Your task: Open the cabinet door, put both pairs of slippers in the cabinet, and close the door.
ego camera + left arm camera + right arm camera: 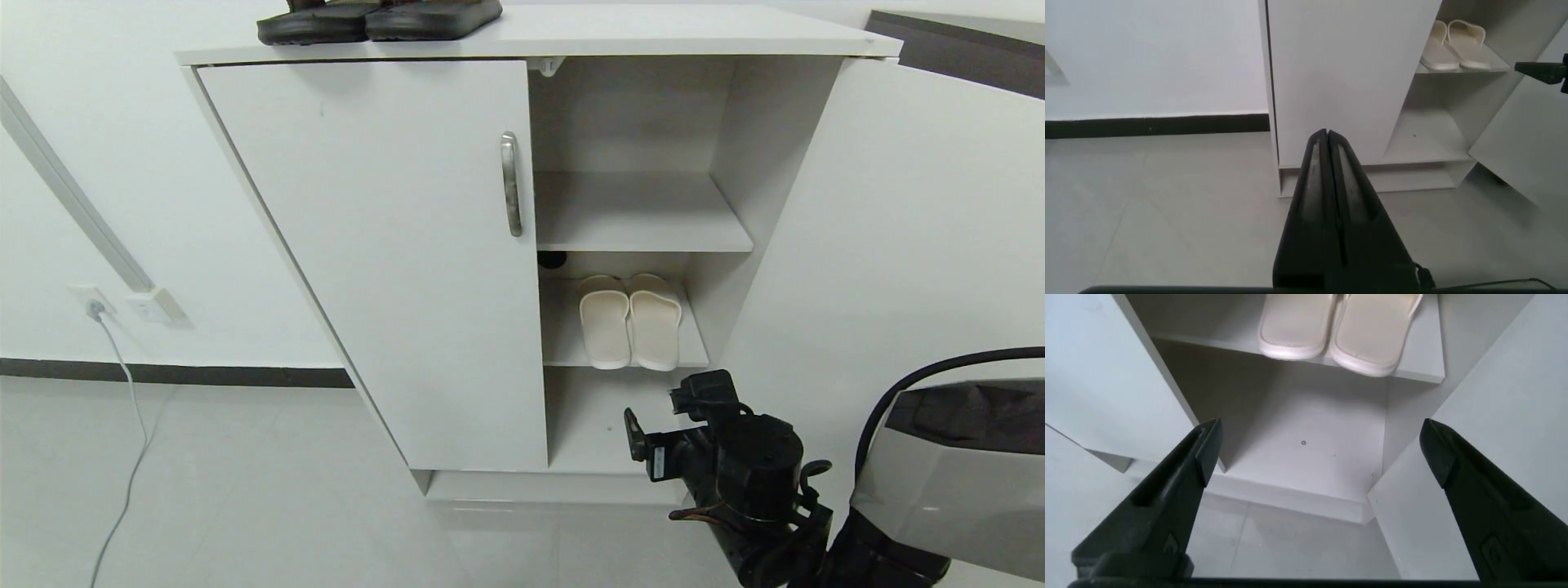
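A white cabinet point(367, 245) stands against the wall, its right door point(898, 245) swung open and its left door shut. A pair of white slippers point(629, 322) lies side by side on the middle shelf, seen also as white slippers point(1339, 322) and white slippers point(1458, 45). A dark pair of slippers point(380, 20) sits on the cabinet top at the left. My right gripper point(665, 408) hangs open and empty in front of the bottom compartment, below the white pair; its own view shows the right gripper point(1319, 433) spread wide. My left gripper point(1327, 155) is shut and empty, low over the floor, facing the shut left door.
The left door carries a metal handle point(510, 184). The upper shelf point(637, 212) and bottom shelf point(1306, 449) are bare. A wall socket with a cable point(122, 384) trailing onto the floor is at the far left. The tiled floor point(245, 490) lies before the cabinet.
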Robot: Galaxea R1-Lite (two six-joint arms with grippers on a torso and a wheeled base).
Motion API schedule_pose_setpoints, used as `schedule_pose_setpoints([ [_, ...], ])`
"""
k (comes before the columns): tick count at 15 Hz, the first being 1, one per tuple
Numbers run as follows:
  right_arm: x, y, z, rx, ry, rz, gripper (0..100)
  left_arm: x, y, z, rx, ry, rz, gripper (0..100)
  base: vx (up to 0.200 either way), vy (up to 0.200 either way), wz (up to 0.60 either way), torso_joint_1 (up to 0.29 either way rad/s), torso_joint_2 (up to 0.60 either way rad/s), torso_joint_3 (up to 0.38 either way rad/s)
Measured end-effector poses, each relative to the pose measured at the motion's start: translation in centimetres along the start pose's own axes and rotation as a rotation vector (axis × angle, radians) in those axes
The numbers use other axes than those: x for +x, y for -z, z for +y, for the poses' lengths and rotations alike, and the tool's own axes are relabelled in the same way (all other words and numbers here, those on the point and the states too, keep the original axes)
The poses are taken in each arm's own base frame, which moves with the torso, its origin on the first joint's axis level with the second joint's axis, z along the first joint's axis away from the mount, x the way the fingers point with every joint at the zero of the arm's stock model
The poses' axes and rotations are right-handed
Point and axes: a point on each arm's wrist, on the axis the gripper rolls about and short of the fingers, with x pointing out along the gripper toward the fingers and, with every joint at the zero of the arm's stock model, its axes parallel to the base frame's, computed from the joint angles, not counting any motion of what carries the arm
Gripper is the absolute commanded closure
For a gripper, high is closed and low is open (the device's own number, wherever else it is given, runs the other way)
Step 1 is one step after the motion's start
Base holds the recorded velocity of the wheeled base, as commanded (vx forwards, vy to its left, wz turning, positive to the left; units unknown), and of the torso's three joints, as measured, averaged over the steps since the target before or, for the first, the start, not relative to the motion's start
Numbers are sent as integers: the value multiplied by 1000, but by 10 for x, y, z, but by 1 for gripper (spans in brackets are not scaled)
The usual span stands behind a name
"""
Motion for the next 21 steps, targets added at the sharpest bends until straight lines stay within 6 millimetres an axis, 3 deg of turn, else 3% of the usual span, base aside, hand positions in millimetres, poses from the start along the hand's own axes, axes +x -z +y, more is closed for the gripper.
schedule_pose_setpoints([
  [8,0,0,0,-7,1,-1,0,0,0,0,0,1,1,100,0,0,0,1,0,11],
  [21,4,13,0,-47,6,-16,0,0,0,0,1,1,0,100,0,0,0,2,5,187],
])
